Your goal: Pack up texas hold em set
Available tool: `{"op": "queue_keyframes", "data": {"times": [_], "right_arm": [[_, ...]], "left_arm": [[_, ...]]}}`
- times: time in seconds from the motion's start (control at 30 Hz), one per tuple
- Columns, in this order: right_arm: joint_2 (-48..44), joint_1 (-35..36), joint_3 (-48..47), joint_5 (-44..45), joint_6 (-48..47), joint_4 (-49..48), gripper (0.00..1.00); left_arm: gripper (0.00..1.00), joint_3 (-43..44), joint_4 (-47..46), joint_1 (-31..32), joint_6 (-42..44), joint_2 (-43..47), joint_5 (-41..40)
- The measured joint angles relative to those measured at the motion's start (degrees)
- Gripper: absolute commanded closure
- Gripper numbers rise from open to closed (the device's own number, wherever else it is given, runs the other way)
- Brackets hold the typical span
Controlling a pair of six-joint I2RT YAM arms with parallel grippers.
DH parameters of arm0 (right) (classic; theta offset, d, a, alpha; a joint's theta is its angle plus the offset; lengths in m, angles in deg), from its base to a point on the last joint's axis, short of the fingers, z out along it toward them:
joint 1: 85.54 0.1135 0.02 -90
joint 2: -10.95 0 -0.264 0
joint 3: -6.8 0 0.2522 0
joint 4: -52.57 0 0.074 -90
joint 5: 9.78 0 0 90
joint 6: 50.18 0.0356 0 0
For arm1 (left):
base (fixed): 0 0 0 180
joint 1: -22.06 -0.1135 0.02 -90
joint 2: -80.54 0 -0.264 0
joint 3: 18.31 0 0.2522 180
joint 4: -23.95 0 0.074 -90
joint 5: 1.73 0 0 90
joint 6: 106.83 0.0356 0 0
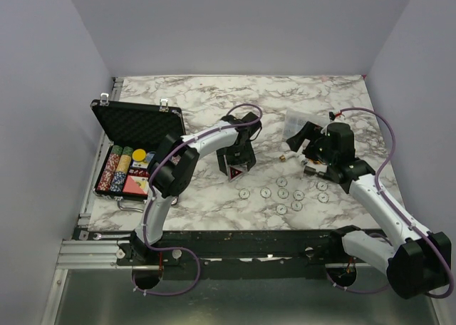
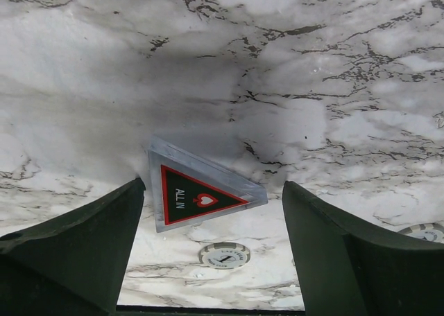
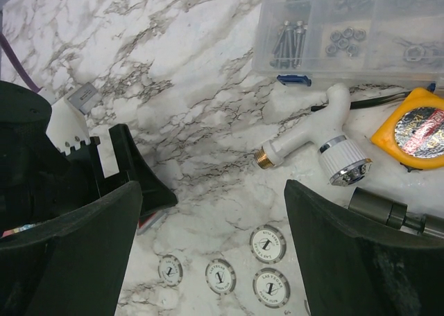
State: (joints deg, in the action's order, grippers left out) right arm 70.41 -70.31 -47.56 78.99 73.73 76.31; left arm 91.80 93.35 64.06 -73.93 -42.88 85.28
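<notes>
The black case stands open at the left side of the table, its lid raised towards the back wall. In its tray lie rows of coloured poker chips, with a red card box in the near compartment beside them. Small white round chips lie scattered on the marble nearer the middle of the table, well apart from the case, in a loose cluster between the two arms.

Just left of that cluster sits a clear triangular marker with a black and red face reading ALL IN. The left claw hangs over it with its jaws spread wide. The marker lies between the two fingers, close to the left one, and no contact shows. One white chip lies just in front of the marker.

The right claw hovers over bare marble towards the right, jaws wide apart with nothing in them. Beyond it lie a white tap fitting, a yellow tape measure and a clear compartment box of screws and nuts.
</notes>
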Motion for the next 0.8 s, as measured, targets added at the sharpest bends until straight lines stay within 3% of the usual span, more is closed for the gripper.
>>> {"op": "queue_keyframes", "data": {"times": [0.37, 0.8], "right_arm": [[0.0, 0.0, 0.6, -0.2, 0.1, 0.0, 0.14], [0.0, 0.0, 1.4, -0.8, 0.6, 0.0, 0.14]], "left_arm": [[0.18, -0.3, 0.1, 0.5, 0.4, 0.0, -1.4], [0.30, -0.4, 0.4, 0.5, 2.2, 0.1, -1.5]]}}
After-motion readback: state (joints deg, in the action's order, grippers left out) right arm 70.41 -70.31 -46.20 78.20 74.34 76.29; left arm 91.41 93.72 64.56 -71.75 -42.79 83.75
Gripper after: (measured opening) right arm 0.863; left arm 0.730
